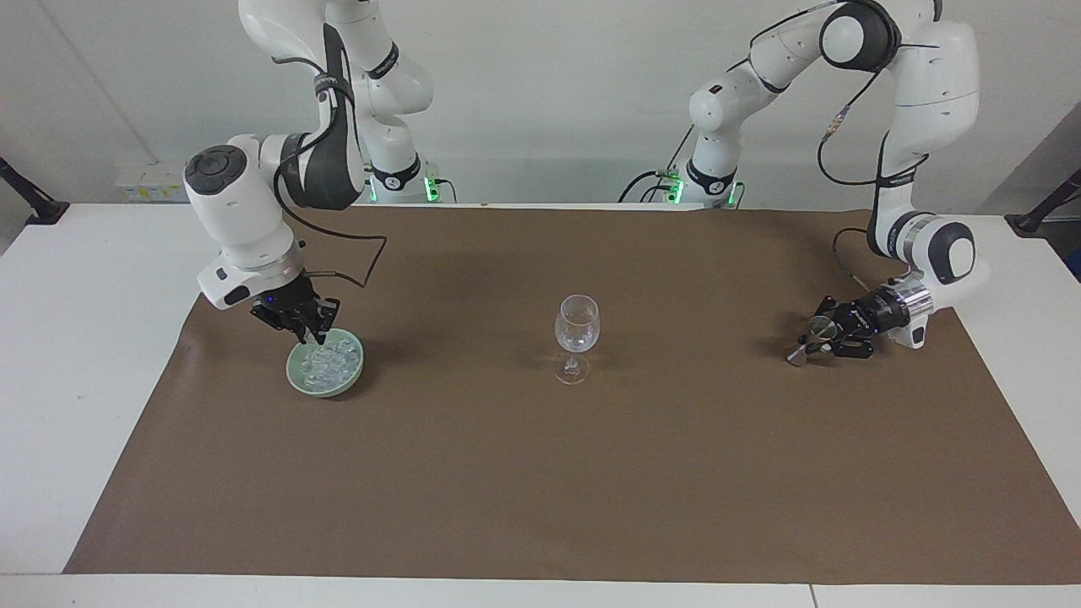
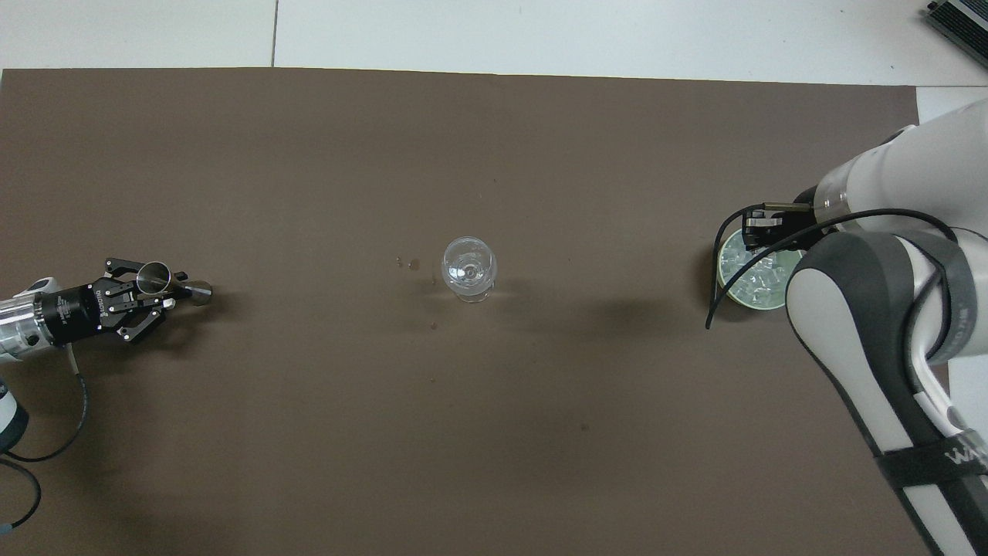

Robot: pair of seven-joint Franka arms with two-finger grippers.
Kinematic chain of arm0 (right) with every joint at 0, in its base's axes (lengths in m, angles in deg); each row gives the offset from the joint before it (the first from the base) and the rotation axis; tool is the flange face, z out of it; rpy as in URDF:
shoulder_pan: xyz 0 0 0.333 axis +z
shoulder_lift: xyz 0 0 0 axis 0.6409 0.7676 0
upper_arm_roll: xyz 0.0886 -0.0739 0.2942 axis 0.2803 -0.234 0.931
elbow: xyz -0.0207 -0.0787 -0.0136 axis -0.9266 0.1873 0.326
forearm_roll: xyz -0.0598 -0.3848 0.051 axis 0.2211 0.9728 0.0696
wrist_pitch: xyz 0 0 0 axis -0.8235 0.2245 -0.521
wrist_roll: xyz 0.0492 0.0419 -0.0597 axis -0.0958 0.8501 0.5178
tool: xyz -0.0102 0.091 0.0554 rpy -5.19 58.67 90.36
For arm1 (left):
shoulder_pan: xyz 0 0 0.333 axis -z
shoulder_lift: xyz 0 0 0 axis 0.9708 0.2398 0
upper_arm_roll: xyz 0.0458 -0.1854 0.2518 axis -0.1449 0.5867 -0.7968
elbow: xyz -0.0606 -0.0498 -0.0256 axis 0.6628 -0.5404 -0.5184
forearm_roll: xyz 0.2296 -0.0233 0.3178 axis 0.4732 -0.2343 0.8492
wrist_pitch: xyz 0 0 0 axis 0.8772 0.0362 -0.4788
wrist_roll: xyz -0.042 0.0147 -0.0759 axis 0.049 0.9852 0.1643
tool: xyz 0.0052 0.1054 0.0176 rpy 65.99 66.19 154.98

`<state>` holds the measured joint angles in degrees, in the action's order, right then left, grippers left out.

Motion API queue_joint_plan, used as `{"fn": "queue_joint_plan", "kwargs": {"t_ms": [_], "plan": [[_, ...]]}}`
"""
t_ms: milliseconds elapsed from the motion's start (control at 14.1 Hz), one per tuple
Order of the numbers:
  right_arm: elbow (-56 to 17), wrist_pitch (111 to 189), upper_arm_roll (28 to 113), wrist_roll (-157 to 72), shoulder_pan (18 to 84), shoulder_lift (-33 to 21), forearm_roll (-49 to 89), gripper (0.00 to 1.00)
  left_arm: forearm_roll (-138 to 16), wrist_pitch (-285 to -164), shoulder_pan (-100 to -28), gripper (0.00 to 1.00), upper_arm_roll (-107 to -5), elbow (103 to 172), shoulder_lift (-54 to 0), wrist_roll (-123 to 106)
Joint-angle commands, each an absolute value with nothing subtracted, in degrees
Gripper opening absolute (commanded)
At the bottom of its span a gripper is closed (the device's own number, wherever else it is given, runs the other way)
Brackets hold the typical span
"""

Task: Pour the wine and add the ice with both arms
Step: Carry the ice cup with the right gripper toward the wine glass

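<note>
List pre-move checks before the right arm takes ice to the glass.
1. Right gripper raised over bowl, shut: ok.
2. Ice chunk in its grip: cannot tell.
3. Glass upright at mid-mat: ok.
4. Mat between bowl and glass free of obstacles: ok.
5. Left gripper low at its own end, well away from the glass: ok.
6. Jigger gripped by the left gripper: ok.
</note>
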<state>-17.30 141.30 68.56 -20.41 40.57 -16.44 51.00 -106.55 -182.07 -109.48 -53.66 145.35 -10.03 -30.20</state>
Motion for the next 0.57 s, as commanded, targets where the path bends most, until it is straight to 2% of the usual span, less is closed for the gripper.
{"fn": "queue_joint_plan", "kwargs": {"t_ms": [0, 71, 213, 496], "plan": [[-14.3, 138.3, 71.5, -15.3, 40.2, -16.8, 50.6, 0.00, -105.2, -181.4, -110.3, 0.68, -53.2, 143.7, -8.9, -30.6], [-13.3, 137.4, 73.1, -13.2, 40.2, -16.8, 50.6, 0.00, -105.2, -181.3, -110.3, 0.82, -53.2, 143.6, -8.9, -30.6], [-12.0, 136.5, 76.1, -8.5, 40.2, -16.8, 50.6, 0.00, -104.9, -181.3, -110.3, 0.99, -53.2, 143.4, -8.9, -30.9], [-12.0, 140.8, 82.5, 1.6, 40.2, -16.8, 50.6, 0.00, -103.7, -180.4, -110.6, 1.00, -53.2, 142.9, -9.1, -31.4]]}}
